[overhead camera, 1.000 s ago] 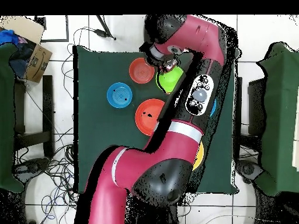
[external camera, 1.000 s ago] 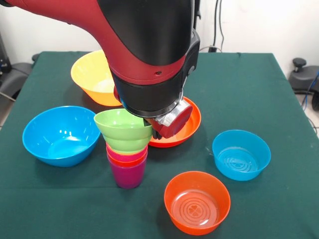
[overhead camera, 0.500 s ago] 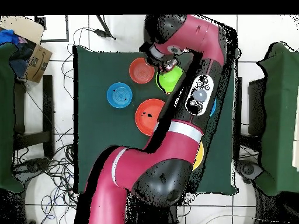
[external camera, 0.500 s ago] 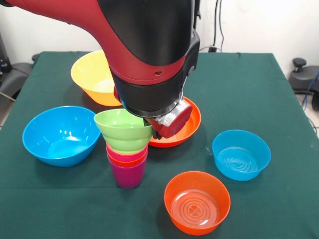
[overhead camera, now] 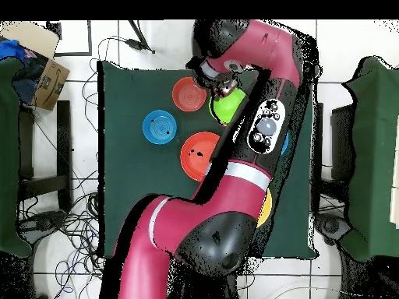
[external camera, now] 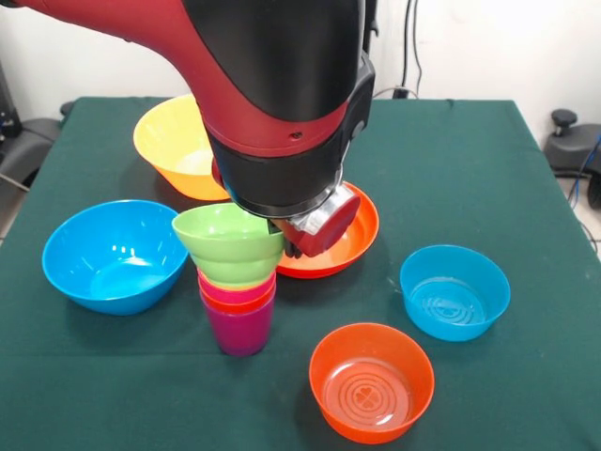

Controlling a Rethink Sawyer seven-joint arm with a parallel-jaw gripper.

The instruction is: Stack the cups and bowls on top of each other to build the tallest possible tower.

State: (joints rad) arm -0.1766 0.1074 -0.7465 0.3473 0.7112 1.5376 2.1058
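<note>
The tower [external camera: 239, 315] stands at the table's front middle: a purple base cup [external camera: 241, 334] with orange-red, crimson and yellow rims above it. The small green bowl [external camera: 228, 246] sits tilted on top of it; it also shows in the overhead view [overhead camera: 227, 107]. My gripper [external camera: 285, 242] hangs under the big red and black arm, shut on the green bowl's right rim. Its fingers are mostly hidden by the wrist. In the overhead view the gripper [overhead camera: 220, 84] is at the bowl's edge.
A large orange-yellow bowl [external camera: 174, 146] is at the back left and a large blue bowl [external camera: 113, 254] at the left. A wide red-orange bowl [external camera: 352, 246] lies behind the tower. A small blue bowl [external camera: 454, 291] and a small translucent orange bowl [external camera: 372, 381] are at the front right.
The green bowl and my gripper have shifted slightly left and up on the tower. The other bowls have not moved.
</note>
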